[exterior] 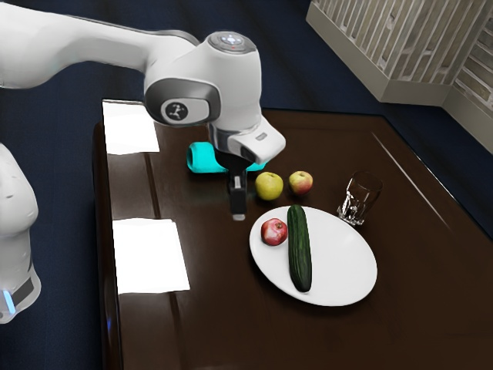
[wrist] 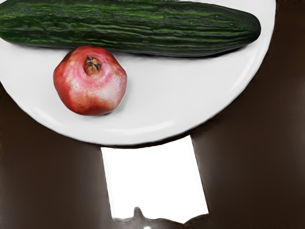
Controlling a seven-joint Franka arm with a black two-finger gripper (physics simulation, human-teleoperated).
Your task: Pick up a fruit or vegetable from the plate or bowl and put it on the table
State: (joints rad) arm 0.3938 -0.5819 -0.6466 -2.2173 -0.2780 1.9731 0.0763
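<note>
My gripper (exterior: 239, 213) hangs above the table, on the exterior view's left of the white plate (exterior: 343, 266); whether it is open or shut cannot be made out. On the plate lie a red pomegranate-like fruit (exterior: 274, 232) and, right beside it, a long dark green cucumber (exterior: 300, 250). From the wrist view, the red fruit (wrist: 90, 86) rests on the plate (wrist: 176, 90) with its crown upward, close against the cucumber (wrist: 143, 26).
Behind the plate stand a yellow-green apple (exterior: 269, 186), a red-yellow apple (exterior: 301, 183) and a clear glass (exterior: 360, 199). A turquoise object (exterior: 203, 158) lies behind my gripper. Bright white patches (exterior: 150, 256) mark the dark table (exterior: 223, 331).
</note>
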